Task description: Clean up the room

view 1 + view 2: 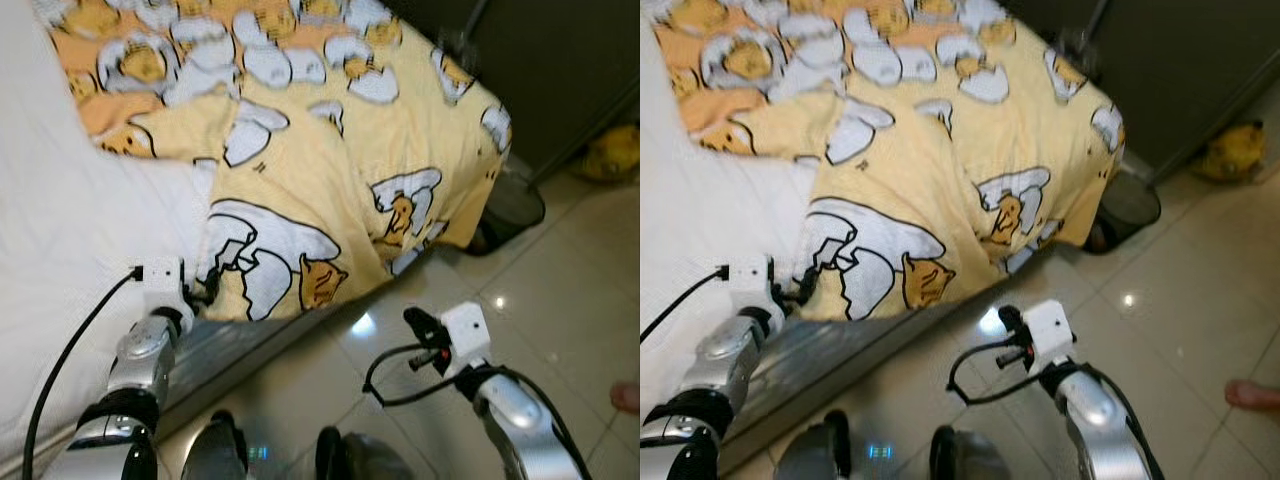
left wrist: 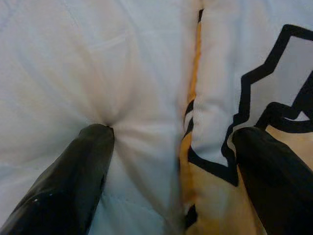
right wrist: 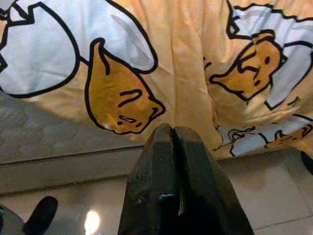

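Note:
A yellow blanket point(image 1: 330, 170) printed with cartoon eggs lies across the bed and hangs over its side. To its left the white sheet point(image 1: 70, 250) lies bare. My left gripper point(image 1: 205, 290) is open at the blanket's near edge. In the left wrist view one finger point(image 2: 93, 147) presses into the white sheet and the other point(image 2: 264, 156) rests on the blanket, with the edge point(image 2: 193, 122) between them. My right gripper point(image 1: 412, 322) is shut and holds nothing. It hovers over the floor and points at the hanging blanket point(image 3: 186, 58).
The grey bed side point(image 1: 240, 345) runs along the tiled floor point(image 1: 560, 290). A dark round bin point(image 1: 510, 205) stands at the bed's corner, below a dark cabinet point(image 1: 560, 60). A yellow object point(image 1: 615, 150) lies far right. A person's foot point(image 1: 625, 397) shows at the right edge.

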Tool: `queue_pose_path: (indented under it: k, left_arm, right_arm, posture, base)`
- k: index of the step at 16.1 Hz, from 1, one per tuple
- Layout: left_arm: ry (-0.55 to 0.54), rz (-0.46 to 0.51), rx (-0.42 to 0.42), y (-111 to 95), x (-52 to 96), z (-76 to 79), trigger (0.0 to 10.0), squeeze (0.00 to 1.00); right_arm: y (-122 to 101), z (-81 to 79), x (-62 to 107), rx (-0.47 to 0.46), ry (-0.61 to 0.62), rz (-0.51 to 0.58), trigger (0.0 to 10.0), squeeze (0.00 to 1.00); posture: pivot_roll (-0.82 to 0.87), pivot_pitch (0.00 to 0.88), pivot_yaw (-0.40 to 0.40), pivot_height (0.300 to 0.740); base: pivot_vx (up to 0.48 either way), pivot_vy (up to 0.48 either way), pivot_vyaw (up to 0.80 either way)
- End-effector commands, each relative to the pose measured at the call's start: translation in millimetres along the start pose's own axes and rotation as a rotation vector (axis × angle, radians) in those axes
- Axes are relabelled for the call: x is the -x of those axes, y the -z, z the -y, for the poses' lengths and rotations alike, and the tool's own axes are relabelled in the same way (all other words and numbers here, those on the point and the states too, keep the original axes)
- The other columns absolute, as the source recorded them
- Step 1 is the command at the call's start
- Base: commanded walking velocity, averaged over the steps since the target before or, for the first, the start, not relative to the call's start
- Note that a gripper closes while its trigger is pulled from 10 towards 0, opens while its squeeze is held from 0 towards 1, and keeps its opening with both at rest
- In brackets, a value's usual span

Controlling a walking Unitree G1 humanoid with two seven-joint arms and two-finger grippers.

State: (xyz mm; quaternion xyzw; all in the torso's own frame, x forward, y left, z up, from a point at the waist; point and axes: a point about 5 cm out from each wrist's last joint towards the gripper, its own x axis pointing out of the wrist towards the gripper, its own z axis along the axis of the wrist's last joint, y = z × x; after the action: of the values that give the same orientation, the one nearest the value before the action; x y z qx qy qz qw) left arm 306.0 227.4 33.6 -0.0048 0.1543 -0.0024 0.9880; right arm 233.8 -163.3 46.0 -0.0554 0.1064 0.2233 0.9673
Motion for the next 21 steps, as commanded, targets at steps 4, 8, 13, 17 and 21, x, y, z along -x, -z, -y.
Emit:
queue_pose_path:
  k: [4, 8, 13, 17, 21]
  left_arm:
    - [0.076, -0.053, -0.044, 17.7, -0.3, 32.4, 0.0, 0.0]
    - [0.147, -0.012, -0.158, 21.8, 8.5, 38.1, 0.0, 0.0]
    - [0.059, 0.221, -0.349, 11.3, 30.5, 39.5, 10.0, 0.0]
    - [0.147, 0.181, -0.24, 18.8, 33.0, 58.8, 10.0, 0.0]
    - [0.019, -0.045, -0.219, 40.9, 17.6, 44.0, 10.0, 1.0]
  right_arm:
    - [-7.2, 5.3, 4.9, 0.019, -0.007, -0.022, 10.0, 0.0]
    - [-6.5, 3.5, 5.3, 0.02, -0.016, -0.039, 10.0, 0.0]
    - [-0.4, 1.8, 3.7, 0.005, -0.019, -0.067, 10.0, 0.0]
    - [0.5, -1.0, -1.4, -0.024, -0.022, -0.072, 10.0, 0.0]
    - [-0.9, 1.6, -5.5, -0.013, -0.024, -0.072, 10.0, 0.0]
  posture:
    - [-0.22, 0.306, -0.192, 0.74]
    - [-0.2, 0.291, -0.183, 0.74]
    - [-0.16, 0.271, -0.176, 0.74]
    - [-0.14, 0.255, -0.177, 0.74]
    - [-0.16, 0.251, -0.179, 0.74]
  base:
    - [0.0, 0.0, 0.0]
    - [0.0, 0.0, 0.0]
    - [0.0, 0.0, 0.0]
    - [0.0, 0.0, 0.0]
    - [0.0, 0.0, 0.0]
